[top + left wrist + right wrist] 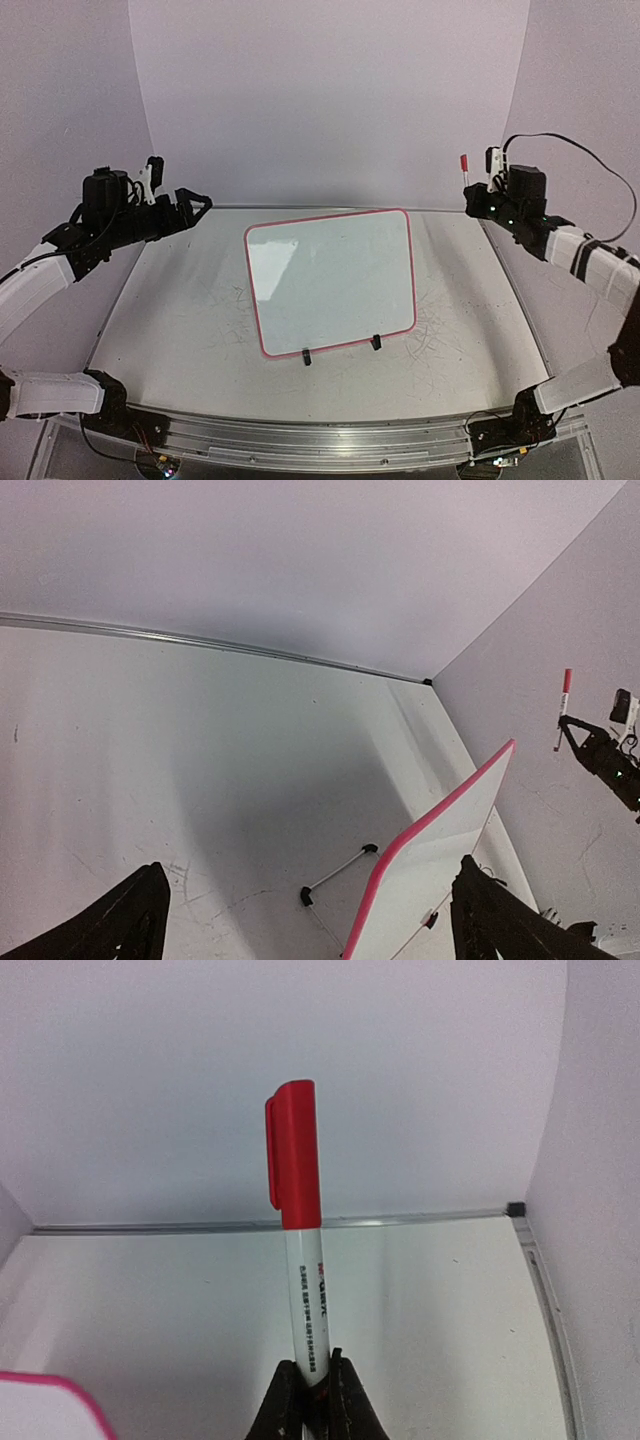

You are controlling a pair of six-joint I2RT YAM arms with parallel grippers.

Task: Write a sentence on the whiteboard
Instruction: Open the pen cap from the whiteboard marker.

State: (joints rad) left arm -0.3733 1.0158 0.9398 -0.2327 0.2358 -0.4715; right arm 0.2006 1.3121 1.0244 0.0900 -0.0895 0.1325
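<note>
The whiteboard, glossy white with a red-pink rim, stands tilted at the table's middle. Its face is bare, and the sentence is not in view. My right gripper hovers off the board's far right corner, shut on a white marker that points up with its red cap on. The right wrist view shows the marker upright between the shut fingers of the right gripper, with the whiteboard's corner at lower left. My left gripper is open and empty over the table's far left. In its wrist view the left gripper frames the whiteboard at a steep slant.
Two black clip feet hold the board's near edge, and a wire stand props it from behind. Faint grey scuff scribbles mark the tabletop. Pale walls close in the back and both sides.
</note>
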